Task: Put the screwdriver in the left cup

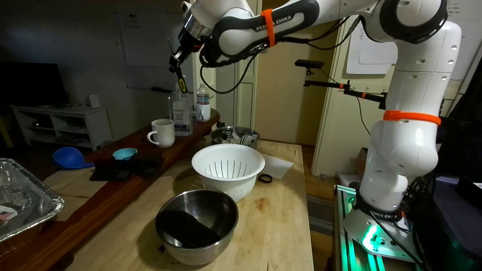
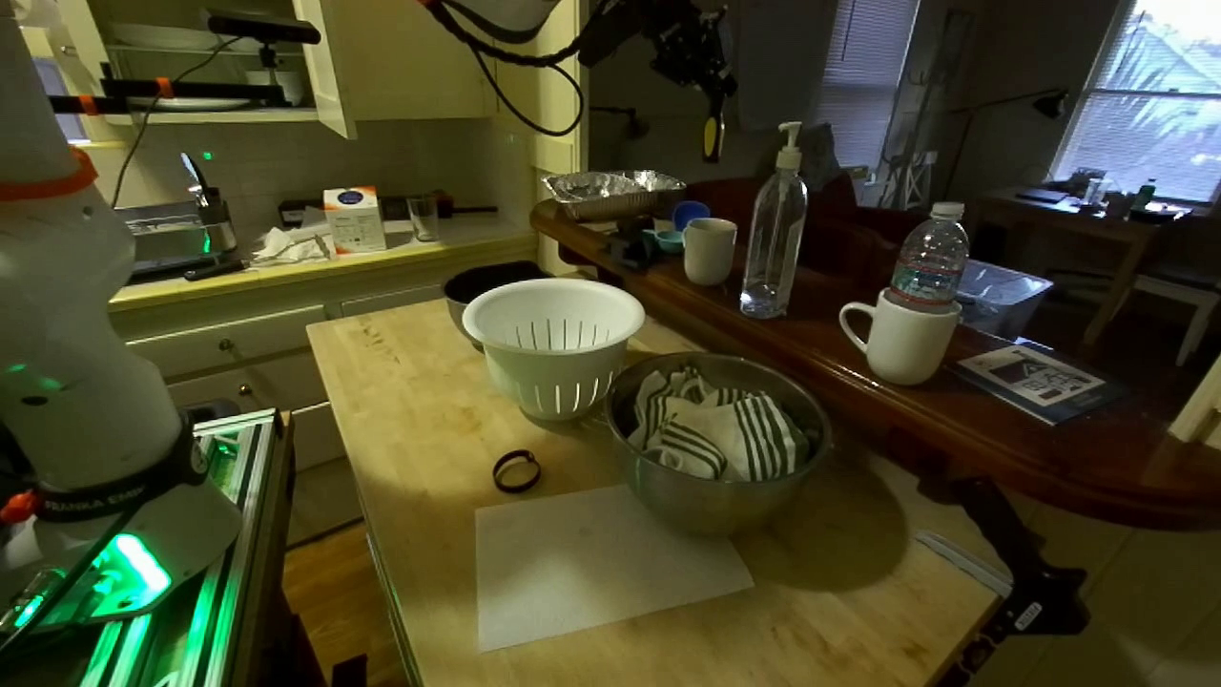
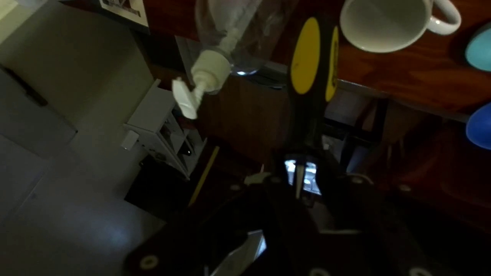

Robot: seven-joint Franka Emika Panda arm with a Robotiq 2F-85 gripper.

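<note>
My gripper point(image 1: 176, 67) is shut on the black and yellow screwdriver point(image 1: 182, 83), high above the brown ledge. In the wrist view the gripper point(image 3: 303, 155) holds the screwdriver point(image 3: 308, 61) with its handle pointing away from the jaws; a thin shaft shows between the dark fingers. In an exterior view the gripper point(image 2: 717, 84) holds the screwdriver point(image 2: 713, 135) handle down. The left cup point(image 1: 163, 133) is a white mug upright on the ledge, also in an exterior view point(image 2: 710, 252) and the wrist view point(image 3: 385, 25). In the wrist view it lies right of the screwdriver handle.
A clear pump bottle point(image 2: 775, 243) stands beside the left cup. Another white mug point(image 2: 911, 336) holds a water bottle point(image 2: 930, 258). A teal bowl point(image 1: 125, 153) and blue ladle point(image 1: 69, 158) lie beyond. A colander point(image 1: 228, 162) and metal bowls point(image 1: 197, 226) stand on the table.
</note>
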